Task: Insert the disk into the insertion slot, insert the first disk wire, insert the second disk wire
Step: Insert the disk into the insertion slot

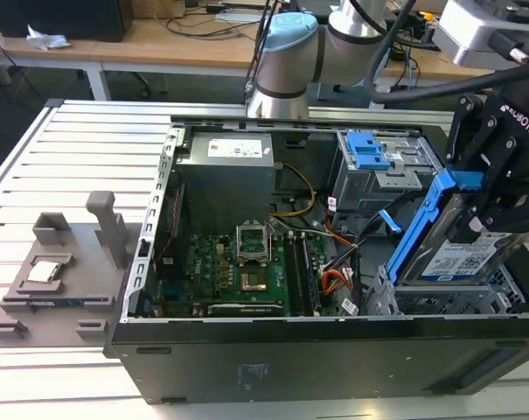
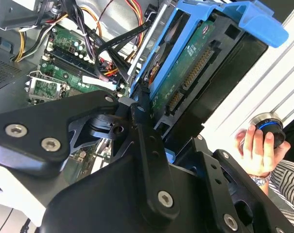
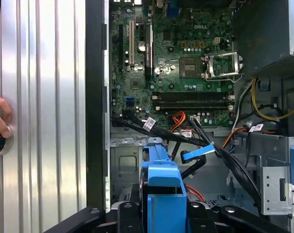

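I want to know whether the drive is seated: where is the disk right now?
At the exterior view's right, the disk is tilted in the gripper, its lower end by the open top of the insertion slot, not yet flat inside.

Exterior view: set high and well off the motherboard (image 1: pixel 238 271), angled down into the open computer case (image 1: pixel 273 350), far enough back to take in the whole case. First wrist view looks straight down on the motherboard (image 3: pixel 185 63), near, over the disk (image 3: pixel 164 194). Second wrist view sits closest, hard against the disk (image 2: pixel 185 73), facing obliquely toward the motherboard (image 2: pixel 64 53). All three share motherboard and disk (image 1: pixel 461 258).
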Available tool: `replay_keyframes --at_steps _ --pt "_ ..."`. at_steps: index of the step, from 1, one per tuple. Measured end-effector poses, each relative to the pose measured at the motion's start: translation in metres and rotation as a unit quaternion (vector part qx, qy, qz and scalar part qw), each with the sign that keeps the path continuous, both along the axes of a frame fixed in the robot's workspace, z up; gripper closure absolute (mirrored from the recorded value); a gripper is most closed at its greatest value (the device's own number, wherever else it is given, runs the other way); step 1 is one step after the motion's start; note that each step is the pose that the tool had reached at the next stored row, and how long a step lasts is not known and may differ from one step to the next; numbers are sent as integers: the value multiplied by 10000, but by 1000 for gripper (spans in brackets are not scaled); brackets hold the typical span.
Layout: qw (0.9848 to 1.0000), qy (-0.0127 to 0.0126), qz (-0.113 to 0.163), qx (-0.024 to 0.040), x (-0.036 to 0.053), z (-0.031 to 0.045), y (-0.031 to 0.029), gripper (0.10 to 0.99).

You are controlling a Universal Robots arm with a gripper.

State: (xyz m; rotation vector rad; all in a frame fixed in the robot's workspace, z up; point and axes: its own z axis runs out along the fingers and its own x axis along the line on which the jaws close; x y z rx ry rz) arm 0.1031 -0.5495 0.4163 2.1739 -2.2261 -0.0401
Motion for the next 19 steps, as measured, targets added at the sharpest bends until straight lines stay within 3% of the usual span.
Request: replay_keyframes --at_steps 19 --pt "10000 0 0 0 0 -226 0 725"
